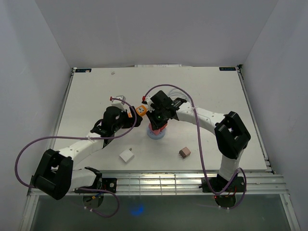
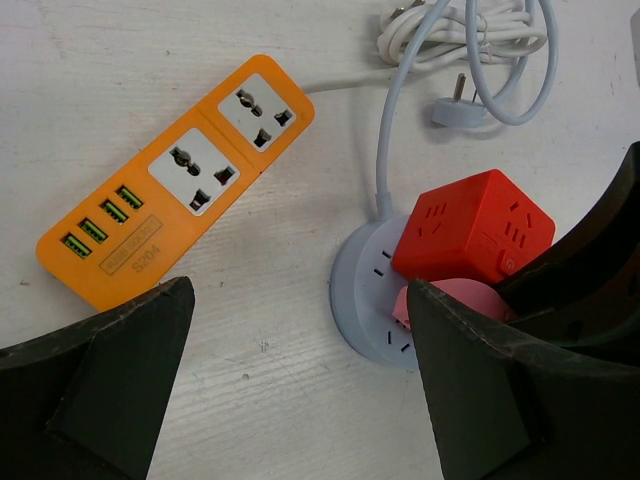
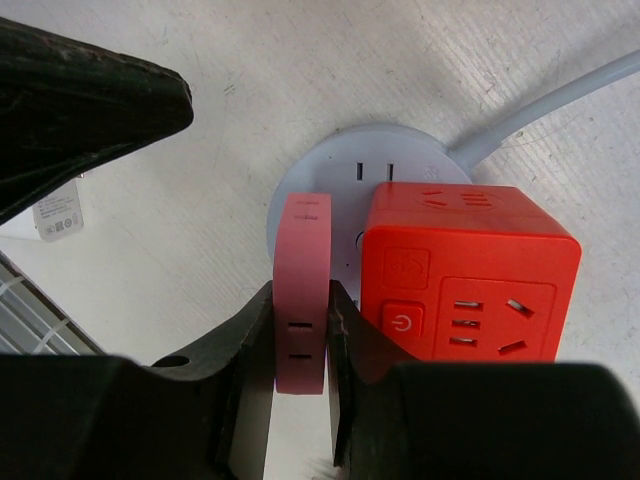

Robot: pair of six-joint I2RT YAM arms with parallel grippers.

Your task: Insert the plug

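Right hand (image 3: 300, 335) clamped on pink plug (image 3: 302, 250), upright against round socket (image 3: 330, 165) beside red cube (image 3: 470, 270). Seating unclear; probably needs pushing home, then release. Left hand (image 2: 300, 300) spread apart, empty.

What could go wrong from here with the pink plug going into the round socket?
1. The pink plug, pinched in the right hand, sits close beside the red cube with one finger between them. That finger may jam against the cube and tilt the plug.
2. Nothing holds the round socket: the left hand is open and off it, so a push might slide or tip it.
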